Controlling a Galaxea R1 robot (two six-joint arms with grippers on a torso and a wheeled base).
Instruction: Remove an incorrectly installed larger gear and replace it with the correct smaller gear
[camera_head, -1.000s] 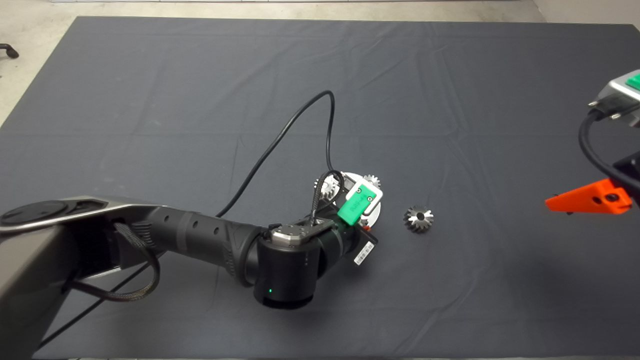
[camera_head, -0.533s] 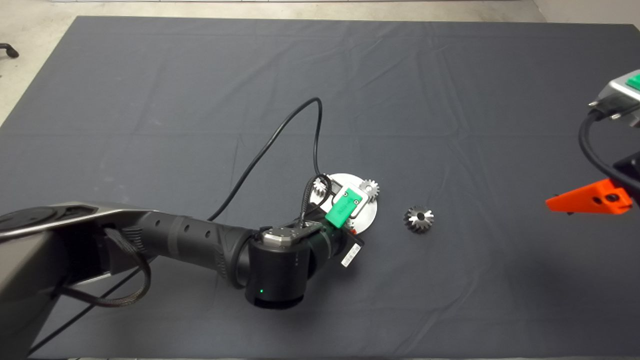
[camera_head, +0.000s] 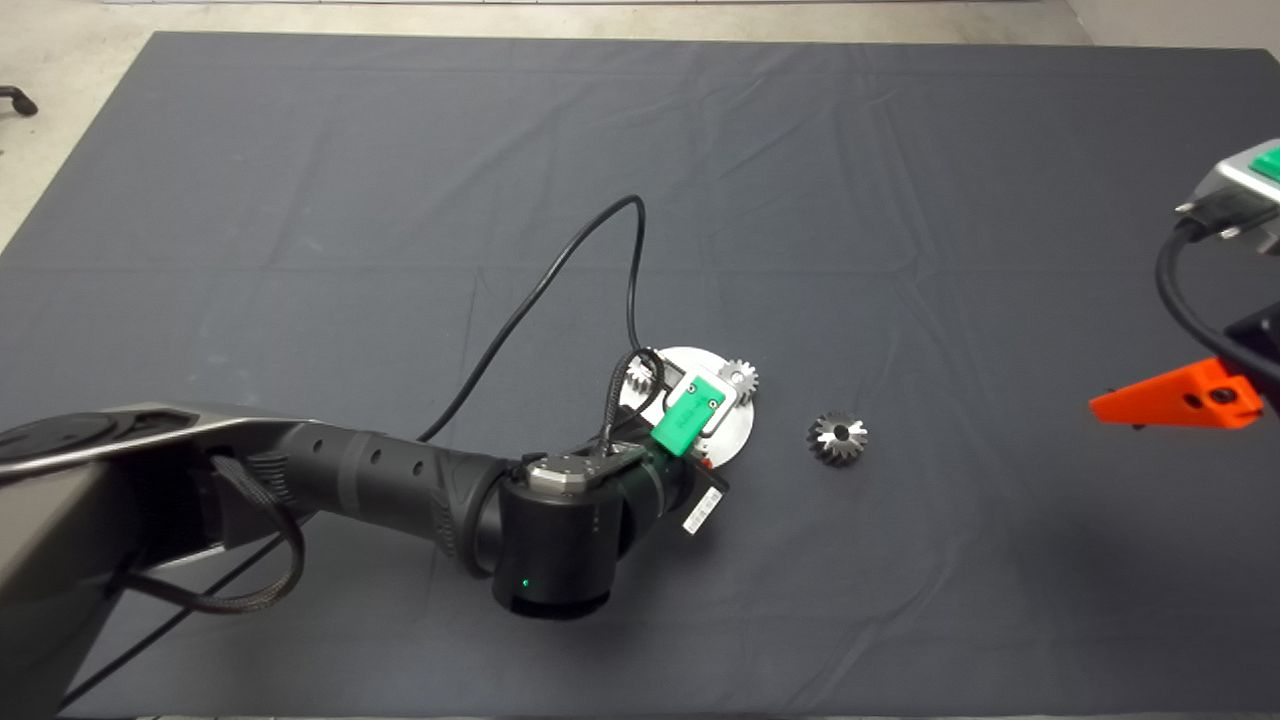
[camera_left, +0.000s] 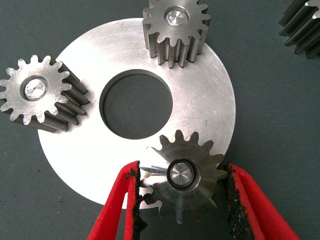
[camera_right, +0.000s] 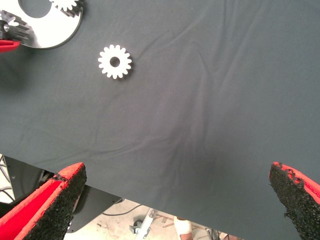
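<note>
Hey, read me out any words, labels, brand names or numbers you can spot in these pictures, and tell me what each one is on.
No text can be read.
White sticker on the left arm's wrist: dark barcode-like marks, too small to read.
Green body of the left gripper: faint marking, too blurred to read.
Round silver plate, larger dark bevelled gear, dark mat: no markings visible.

Three small bright spur gears sit on one round steel plate (camera_left: 200, 95) with a centre hole: the smaller gear (camera_left: 184, 175) at the lower middle of the left wrist view, a second spur gear (camera_left: 37, 92) at left, a third spur gear (camera_left: 175, 27) at top. One larger gear (camera_head: 838, 437) lies right of centre in the head view. Two grippers show.
</note>
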